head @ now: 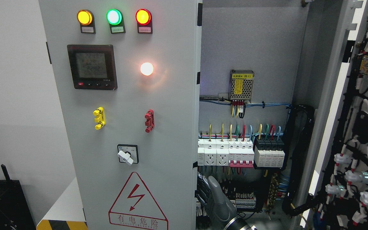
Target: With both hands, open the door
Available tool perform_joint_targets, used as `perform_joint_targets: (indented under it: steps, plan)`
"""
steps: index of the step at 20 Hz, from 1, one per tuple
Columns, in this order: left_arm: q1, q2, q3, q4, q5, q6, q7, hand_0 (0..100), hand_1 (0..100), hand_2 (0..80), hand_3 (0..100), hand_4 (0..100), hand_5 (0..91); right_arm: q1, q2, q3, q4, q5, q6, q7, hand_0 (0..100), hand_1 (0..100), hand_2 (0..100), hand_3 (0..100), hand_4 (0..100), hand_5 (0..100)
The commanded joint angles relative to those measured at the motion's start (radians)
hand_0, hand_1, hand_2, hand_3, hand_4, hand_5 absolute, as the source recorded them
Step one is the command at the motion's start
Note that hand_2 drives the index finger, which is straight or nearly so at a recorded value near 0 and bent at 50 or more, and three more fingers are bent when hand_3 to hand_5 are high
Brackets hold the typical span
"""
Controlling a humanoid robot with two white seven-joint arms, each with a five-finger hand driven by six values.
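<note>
One hand's fingers (pixel 214 188) sit just beside the left door's (pixel 129 127) inner edge.

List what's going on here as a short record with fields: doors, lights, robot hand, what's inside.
left door: grey metal cabinet door, partly open, with a red triangular shock warning sign
right door: grey door lined with wiring, swung open
lights: amber, green, red, white, all lit
hand: grey robot hand, low at the opening; which arm unclear
inside: white circuit breakers, coloured wires
</note>
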Motion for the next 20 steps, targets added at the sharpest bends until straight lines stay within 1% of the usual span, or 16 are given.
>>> perform_joint_targets:
  steps: [1, 14, 15, 17, 20]
  plan:
    - [0.0, 0.0, 0.0, 0.023, 0.0, 0.0, 0.0, 12, 39, 0.0, 0, 0, 0.0, 0.001, 0.026, -0.005, -0.004, -0.003, 0.003, 0.022, 5, 0, 0, 0, 0, 0]
    - [0.0, 0.0, 0.0, 0.023, 0.0, 0.0, 0.0, 12, 39, 0.0, 0, 0, 0.0, 0.001, 0.027, -0.005, -0.004, -0.008, 0.007, 0.03, 5, 0, 0, 0, 0, 0]
    - [0.0, 0.0, 0.0, 0.023, 0.0, 0.0, 0.0, 12, 39, 0.0, 0, 0, 0.0, 0.001, 0.027, -0.005, -0.004, -0.008, 0.007, 0.042, 5, 0, 0, 0, 0, 0]
    - [0.0, 0.0, 0.0, 0.023, 0.0, 0.0, 0.0, 12, 39, 0.0, 0, 0, 0.0, 0.001, 0.026, -0.005, -0.003, -0.01, 0.009, 0.09, 5, 0, 0, 0, 0, 0]
    - [0.0, 0.0, 0.0, 0.023, 0.0, 0.0, 0.0, 12, 39, 0.0, 0, 0, 0.0, 0.001, 0.024, -0.007, -0.001, -0.011, 0.009, 0.093, 5, 0, 0, 0, 0, 0]
